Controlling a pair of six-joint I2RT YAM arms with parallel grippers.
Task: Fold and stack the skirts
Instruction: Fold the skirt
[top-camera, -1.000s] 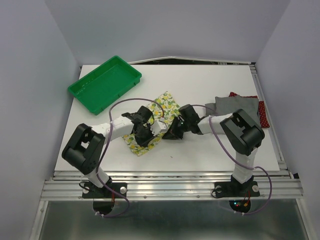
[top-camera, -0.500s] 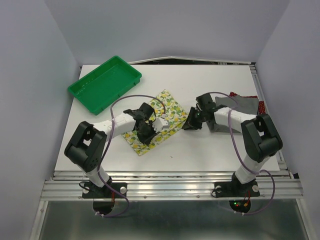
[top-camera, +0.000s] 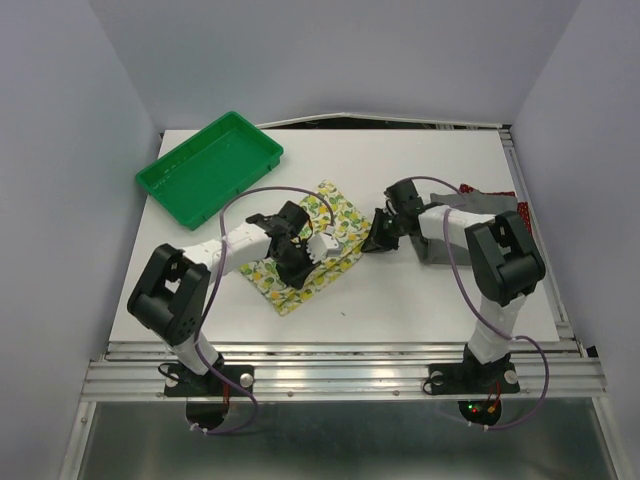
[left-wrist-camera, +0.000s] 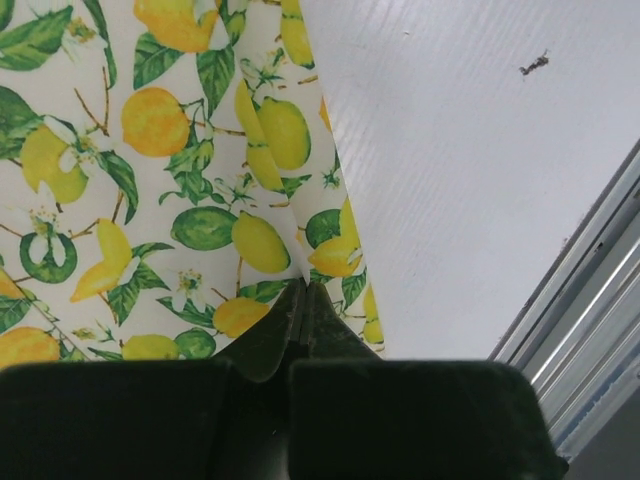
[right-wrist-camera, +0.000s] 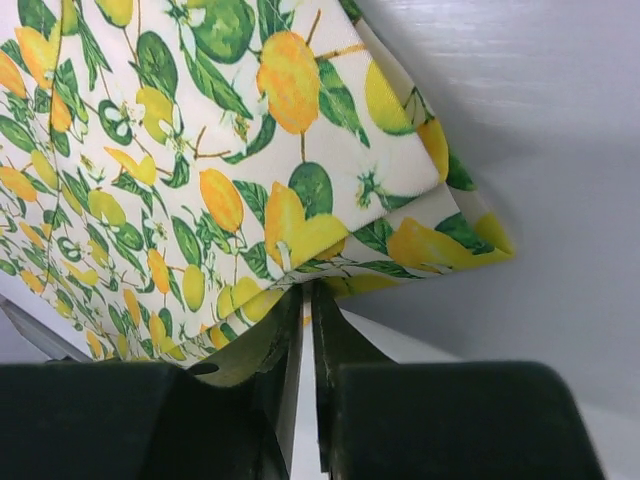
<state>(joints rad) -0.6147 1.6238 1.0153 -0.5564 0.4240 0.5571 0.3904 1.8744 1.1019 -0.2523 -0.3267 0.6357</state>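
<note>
The lemon-print skirt (top-camera: 335, 215) lies folded mid-table. My left gripper (top-camera: 298, 268) is shut on its near edge; in the left wrist view the closed tips (left-wrist-camera: 303, 287) pinch the hem of the lemon cloth (left-wrist-camera: 170, 170). My right gripper (top-camera: 377, 240) is at the skirt's right edge, jaws almost closed on the folded lemon cloth (right-wrist-camera: 200, 150) at the tips (right-wrist-camera: 305, 292). The grey skirt (top-camera: 470, 212) lies at the right under the right arm. The dark red skirt (top-camera: 523, 228) sticks out beyond it.
A green plastic tray (top-camera: 210, 166) stands at the back left. The table's metal rail (left-wrist-camera: 590, 290) runs close to the left gripper's side. The right arm's cable loops over the grey skirt.
The right gripper has swung from over the middle of the lemon skirt out to its right edge. The left gripper has shifted slightly right, and more of the skirt shows.
</note>
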